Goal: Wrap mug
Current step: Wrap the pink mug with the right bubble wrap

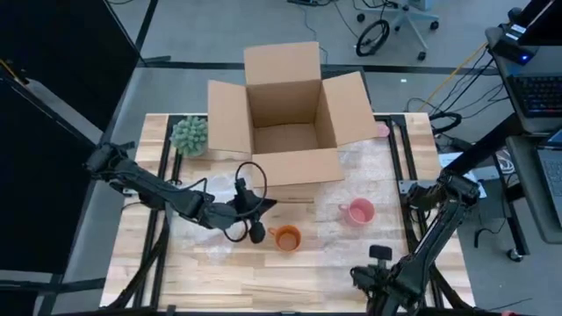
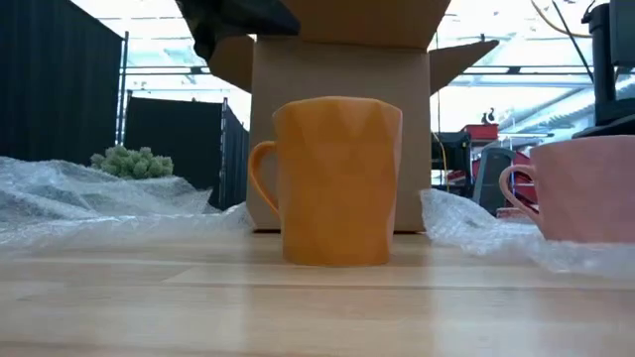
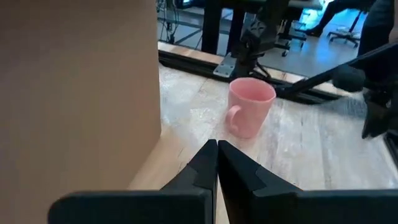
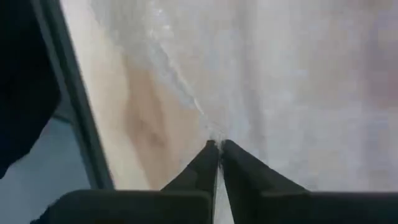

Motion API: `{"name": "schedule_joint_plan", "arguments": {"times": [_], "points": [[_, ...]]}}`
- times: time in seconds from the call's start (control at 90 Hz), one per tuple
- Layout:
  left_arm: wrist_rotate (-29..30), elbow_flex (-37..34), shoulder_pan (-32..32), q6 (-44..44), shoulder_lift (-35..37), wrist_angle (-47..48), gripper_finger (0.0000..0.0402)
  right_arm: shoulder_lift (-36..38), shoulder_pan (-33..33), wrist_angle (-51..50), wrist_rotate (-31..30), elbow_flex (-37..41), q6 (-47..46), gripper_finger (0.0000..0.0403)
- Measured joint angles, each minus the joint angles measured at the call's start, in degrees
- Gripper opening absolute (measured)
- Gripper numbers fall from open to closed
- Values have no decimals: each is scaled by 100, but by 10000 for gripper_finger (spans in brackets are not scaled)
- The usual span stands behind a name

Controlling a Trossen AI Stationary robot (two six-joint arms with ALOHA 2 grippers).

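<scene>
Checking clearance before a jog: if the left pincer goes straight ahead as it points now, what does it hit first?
Likely the pink mug: it stands upright just ahead of the shut left pincer, slightly off-centre. The cardboard box runs alongside; depth is uncertain.

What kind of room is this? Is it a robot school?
Probably a robotics lab or workshop. Two robot arms work at a wooden table with a cardboard box and mugs, and around it are office chairs, loose cables and a keyboard on a side desk.
</scene>
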State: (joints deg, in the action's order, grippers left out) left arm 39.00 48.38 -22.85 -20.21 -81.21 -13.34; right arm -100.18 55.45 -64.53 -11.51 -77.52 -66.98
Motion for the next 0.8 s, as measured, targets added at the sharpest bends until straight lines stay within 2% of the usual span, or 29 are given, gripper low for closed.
{"name": "schedule_joint_plan", "arguments": {"times": [0.244,0.467,0.611,0.8], "points": [[0,0,0,-30,0,-1,0,652,-390,-1437,-989,-36,-189,1],[0,0,-4,-33,0,11,0,1086,-899,-2158,-1854,-34,-343,1],[0,0,-4,-33,0,15,0,1106,-1261,-2477,-2032,18,-328,1],[-3,0,-26,-35,0,31,0,1104,-1681,-2497,-2030,537,-479,6]]}}
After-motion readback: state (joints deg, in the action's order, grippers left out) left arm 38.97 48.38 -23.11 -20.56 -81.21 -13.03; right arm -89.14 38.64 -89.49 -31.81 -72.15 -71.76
